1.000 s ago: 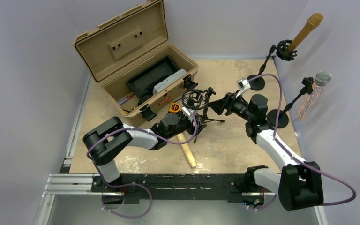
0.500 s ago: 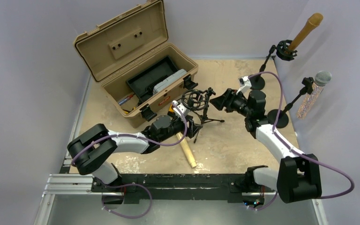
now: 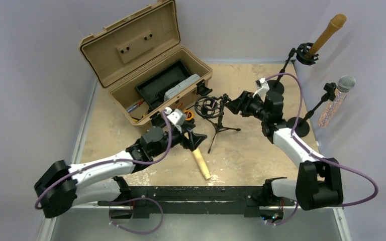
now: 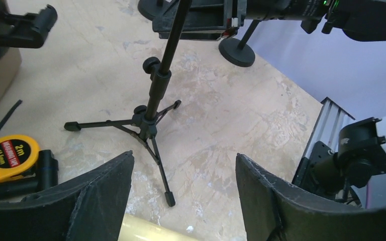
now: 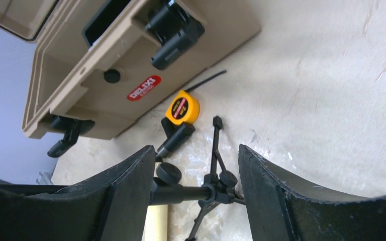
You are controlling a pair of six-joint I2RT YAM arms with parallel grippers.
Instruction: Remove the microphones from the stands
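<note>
Left tool (image 4: 183,159) spread, tan case (image 3: 135,37) holds tray (image 3: 160,86)

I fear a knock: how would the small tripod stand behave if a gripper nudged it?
Probably tips easily: the tripod stand has thin legs and carries a shock mount up top. Likely light, so it may slide on the table instead.

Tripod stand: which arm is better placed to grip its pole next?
Right, probably. The right tool is open, and the pole of the tripod stand shows between its fingers. The left tool is open too, but sits apart from the stand, facing its legs.
</note>
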